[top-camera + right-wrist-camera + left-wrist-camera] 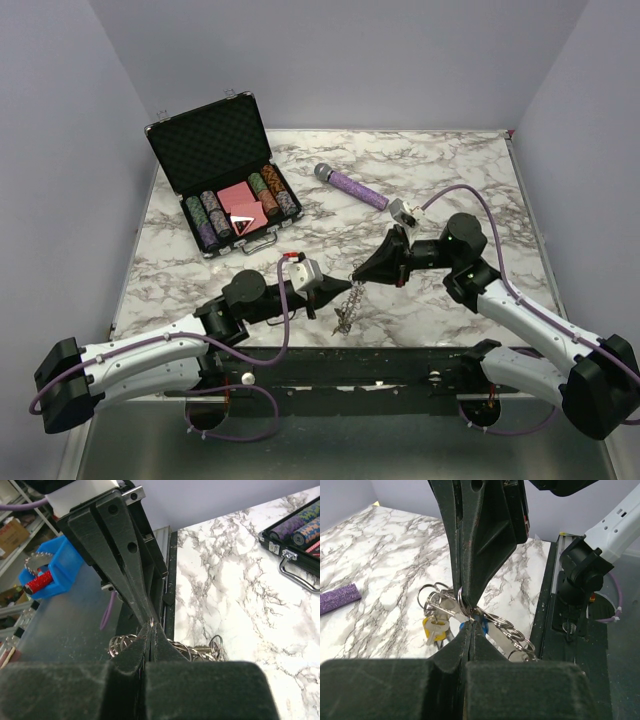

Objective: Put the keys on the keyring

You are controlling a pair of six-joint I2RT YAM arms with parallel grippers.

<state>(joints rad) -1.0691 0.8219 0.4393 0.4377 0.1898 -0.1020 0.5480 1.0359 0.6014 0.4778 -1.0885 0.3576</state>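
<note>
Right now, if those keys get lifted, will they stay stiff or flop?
Likely floppy: the keys dangle loosely below the keyring, so they'd probably swing. Its thin wire may slip from the left gripper and right gripper.

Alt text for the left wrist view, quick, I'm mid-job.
The left tool, shut, and the right tool, shut from above, meet tip to tip on the keyring, with keys bunched beside it, one yellow-capped. Marble table behind.
</note>
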